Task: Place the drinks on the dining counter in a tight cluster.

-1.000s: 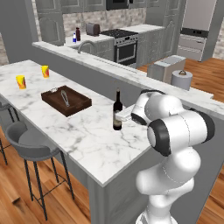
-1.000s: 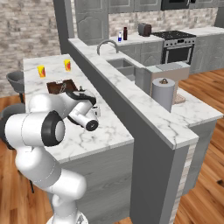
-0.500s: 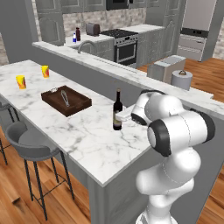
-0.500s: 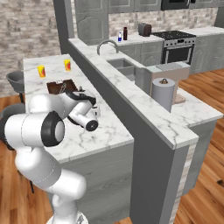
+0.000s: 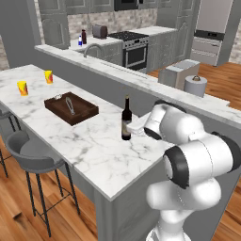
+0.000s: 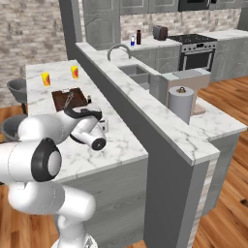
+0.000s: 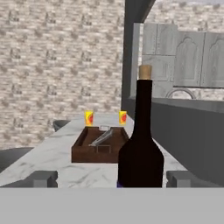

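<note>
A tall dark wine bottle with a slim neck stands upright on the white marble dining counter, near its right end. My gripper is level with the bottle's body and open. In the hand view the wine bottle rises between the two fingertips, nearer the right one, with a gap on each side. A slim maroon bottle and a small clear water bottle stand far off on the back kitchen worktop, also in the right base view as maroon bottle and water bottle.
A dark wooden tray with utensils lies left of the wine bottle. Two orange-yellow cups stand at the counter's far end. A raised ledge runs behind the counter with a paper towel roll. Grey stools stand in front.
The jaws have spread a little wider beside the wine bottle. The arm has shifted slightly; bottle and base have stayed where they were.
</note>
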Available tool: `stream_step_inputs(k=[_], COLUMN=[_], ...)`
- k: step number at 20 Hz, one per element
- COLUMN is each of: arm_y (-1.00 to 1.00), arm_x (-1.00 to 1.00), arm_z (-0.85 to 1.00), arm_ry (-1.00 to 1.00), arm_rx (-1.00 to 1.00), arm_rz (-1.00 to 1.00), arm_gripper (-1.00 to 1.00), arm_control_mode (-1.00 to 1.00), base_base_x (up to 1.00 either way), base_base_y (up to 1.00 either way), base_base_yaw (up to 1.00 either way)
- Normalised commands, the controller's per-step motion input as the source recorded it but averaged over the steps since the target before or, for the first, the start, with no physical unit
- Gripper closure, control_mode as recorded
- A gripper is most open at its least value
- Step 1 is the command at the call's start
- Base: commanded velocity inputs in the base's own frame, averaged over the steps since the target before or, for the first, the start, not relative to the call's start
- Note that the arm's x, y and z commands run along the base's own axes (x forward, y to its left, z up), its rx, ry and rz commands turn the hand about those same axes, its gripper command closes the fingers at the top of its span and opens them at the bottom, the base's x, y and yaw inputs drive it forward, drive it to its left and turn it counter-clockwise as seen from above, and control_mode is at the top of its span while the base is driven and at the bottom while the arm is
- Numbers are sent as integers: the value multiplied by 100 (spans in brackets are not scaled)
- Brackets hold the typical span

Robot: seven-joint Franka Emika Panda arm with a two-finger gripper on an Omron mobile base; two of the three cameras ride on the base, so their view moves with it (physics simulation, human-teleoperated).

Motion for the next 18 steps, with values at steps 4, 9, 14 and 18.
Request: stream_step_inputs(k=[4, 9, 14, 18], arm_y=[-6, -12, -9, -8], arm_x=[-58, -12, 0, 0], arm_z=[50, 80, 88, 87], arm_ry=[4, 29, 45, 49], arm_rx=[0, 0, -3, -6], arm_rz=[0, 0, 0, 0], arm_gripper=[-100, -100, -100, -100], arm_control_mode=[-100, -100, -100, -100], base_base_x=[0, 0, 0, 0], base_base_y=[0, 0, 0, 0], base_base_yaw=[0, 0, 0, 0])
